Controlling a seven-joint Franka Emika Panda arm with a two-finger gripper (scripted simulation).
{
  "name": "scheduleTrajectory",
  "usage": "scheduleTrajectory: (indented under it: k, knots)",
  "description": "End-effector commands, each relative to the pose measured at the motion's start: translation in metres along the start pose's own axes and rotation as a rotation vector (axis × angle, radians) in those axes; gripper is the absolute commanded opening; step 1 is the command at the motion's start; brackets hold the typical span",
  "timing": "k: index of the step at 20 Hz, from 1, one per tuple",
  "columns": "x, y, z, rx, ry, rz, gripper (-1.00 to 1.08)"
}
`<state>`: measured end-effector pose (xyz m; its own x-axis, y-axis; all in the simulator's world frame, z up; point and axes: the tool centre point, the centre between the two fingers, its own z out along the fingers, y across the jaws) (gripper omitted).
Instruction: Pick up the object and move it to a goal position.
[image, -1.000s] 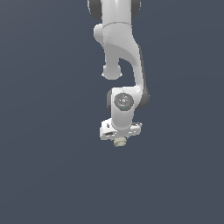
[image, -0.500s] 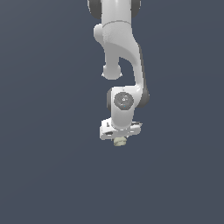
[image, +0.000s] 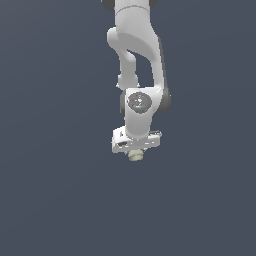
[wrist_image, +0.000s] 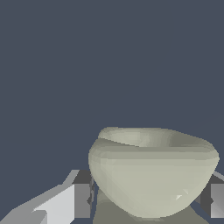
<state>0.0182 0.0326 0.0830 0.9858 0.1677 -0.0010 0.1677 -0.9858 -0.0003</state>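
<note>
We see the white arm (image: 135, 45) reach down from the top of the exterior view, its wrist (image: 139, 102) turned straight downward. The gripper (image: 135, 155) hangs below, fingers (wrist_image: 82, 200) closed in on the object (image: 134, 155), which sits between them and touches both pads in the wrist view.

Simulated void, flat slate-blue backdrop (image: 50, 150)
</note>
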Motion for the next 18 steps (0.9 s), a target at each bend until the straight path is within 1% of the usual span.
scheduleTrajectory:
  k: [1,9,18]
  knots:
    - [-0.006,0.002,-0.017,0.0,0.001,0.0,-1.0]
    - [-0.032,0.011,-0.092,0.0,0.001,0.0,-1.0]
    - [-0.066,0.023,-0.192,0.0,0.001,0.0,-1.0]
